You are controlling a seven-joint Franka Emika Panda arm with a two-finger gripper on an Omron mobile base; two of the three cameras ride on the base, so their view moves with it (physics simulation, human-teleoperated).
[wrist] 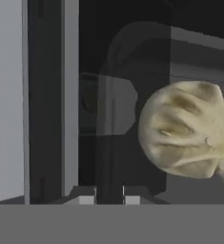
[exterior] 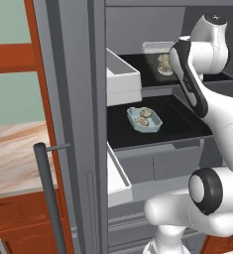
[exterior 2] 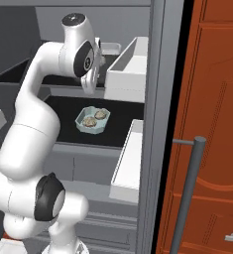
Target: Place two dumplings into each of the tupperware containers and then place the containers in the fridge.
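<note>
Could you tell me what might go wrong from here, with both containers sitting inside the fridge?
1. The gripper, nearly shut, sits right beside a dumpling in the pale grey container on the upper shelf; pulling back carelessly could catch the tub and drag it.
2. The arm reaches over the pale blue container below; dropping while withdrawing might knock it.

Both base views face the open fridge (exterior: 152,144) from opposite sides; hand view sits close inside.

two dumplings (exterior: 143,119) set side by side in a tub (exterior: 144,120) on the lower fridge shelf (exterior: 182,126), a second tub (exterior: 157,47) with dumplings (exterior: 163,64) placed on the shelf above, behind the arm, door bins (exterior: 122,79) ranged to the left
</note>
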